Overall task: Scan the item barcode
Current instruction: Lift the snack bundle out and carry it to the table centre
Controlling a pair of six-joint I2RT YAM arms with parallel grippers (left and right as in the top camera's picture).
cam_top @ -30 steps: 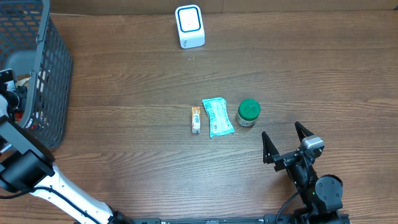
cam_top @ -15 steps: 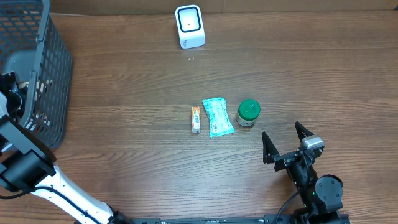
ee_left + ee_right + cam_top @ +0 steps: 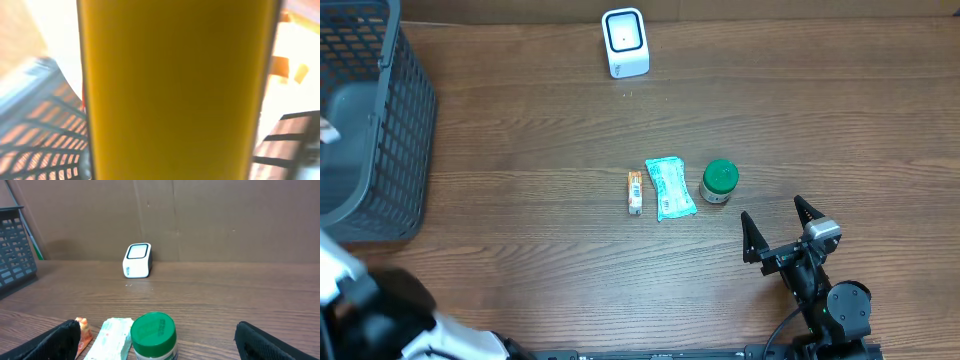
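Above the grey mesh basket (image 3: 412, 150), the left gripper clenches a smooth yellow flat pack (image 3: 175, 90), probably light and slippery; pinch its narrow edges. The right gripper (image 3: 772, 210) gapes.

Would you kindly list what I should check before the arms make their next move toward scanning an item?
1. Scanner unobstructed on the table: ok.
2. Left gripper shut: ok.
3. Yellow object fills the left wrist view, so whether it is firmly held: cannot tell.
4. Barcode on the yellow object visible: cannot tell.
5. Right gripper open, holding nothing: ok.
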